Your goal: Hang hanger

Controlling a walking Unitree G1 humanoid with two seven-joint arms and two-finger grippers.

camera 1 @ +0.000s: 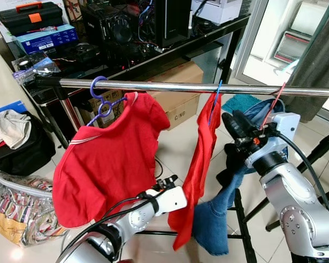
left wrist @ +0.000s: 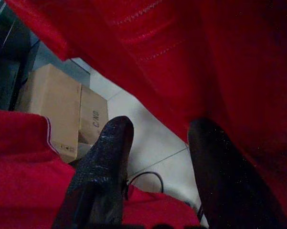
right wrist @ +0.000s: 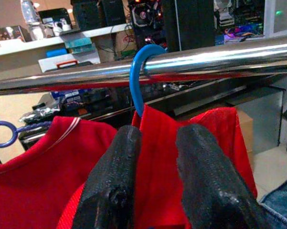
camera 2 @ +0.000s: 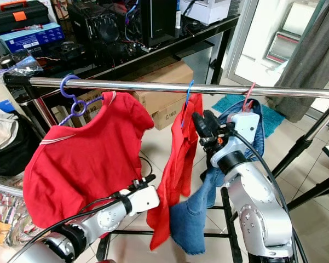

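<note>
Three hangers hook the rail [camera 1: 169, 86]: purple [camera 1: 101, 98], blue [right wrist: 139, 71], red [camera 1: 275, 103]. One box [left wrist: 62, 112] reads "C/NO". Both grippers, left [left wrist: 157, 152] and right [right wrist: 155, 157], stand parted, empty.

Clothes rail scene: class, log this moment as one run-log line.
rail: three garments hung | blue hanger: hooked on rail | right gripper: open, just below blue hanger | left gripper: open, low between red shirts
</note>
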